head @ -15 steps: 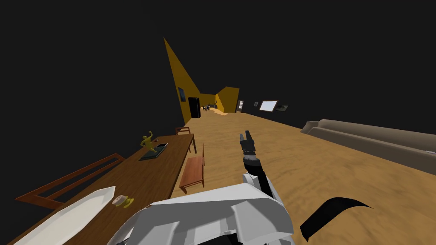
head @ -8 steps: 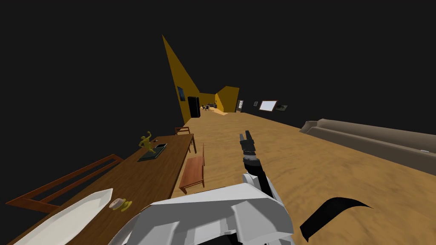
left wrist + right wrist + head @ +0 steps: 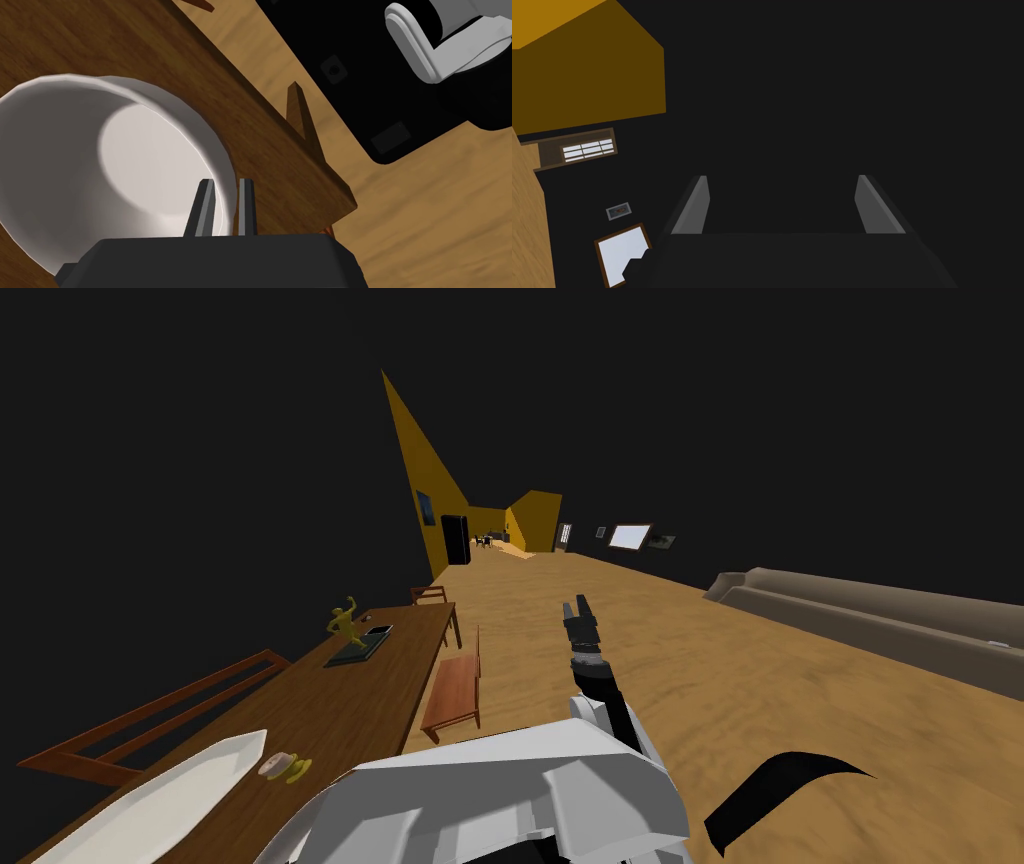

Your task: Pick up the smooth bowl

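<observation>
Bowl: looks stiff, slick, probably light. Left gripper pinches its rim wall; right gripper spread wide.

My left gripper hides part of the white bowl, which the edge also crops. Small table items: unidentifiable.

We've got a smooth, matt white bowl, a dark wood-grain counter, and a floor that looks like lighter, grainy wood too.
</observation>
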